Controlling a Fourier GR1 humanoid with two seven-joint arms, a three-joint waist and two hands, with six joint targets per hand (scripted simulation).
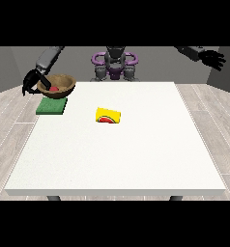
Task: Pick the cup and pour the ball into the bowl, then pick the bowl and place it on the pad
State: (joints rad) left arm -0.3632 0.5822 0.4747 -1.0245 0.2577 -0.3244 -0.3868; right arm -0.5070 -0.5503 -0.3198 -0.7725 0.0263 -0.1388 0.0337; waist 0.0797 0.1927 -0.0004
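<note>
Grey walls and pale plank floor surround a big white table [117, 144] filling the frame's middle. At upper left, the hand at the view's left [31, 82] has its dark fingers curled round the rim of the brown bowl [59, 83], holding it up w/ the red ball [54, 89] visible inside. Bowl hangs just above the green pad [51, 105], which lies flat near the table's upper-left corner; can't tell if the bowl's underside touches the pad yet, though it looks slightly apart. Moving right, approx center frame, the yellow cup [108, 116] lies on its side on the table, side toward the camera, red watermelon-slice print showing, well apart from bowl and pad. Behind it at top center sits the robot's torso [114, 65]. At upper right, the hand at the view's right [212, 58] is raised off to the side of the table, fingers spread wide, holding nothing. Judging by this, pouring is done and the step in hand is the last one: placing bowl on pad. Next move probably calls for lowering the bowl level, centered over the pad, then opening the fingers w/o tipping it so the ball stays in.
</note>
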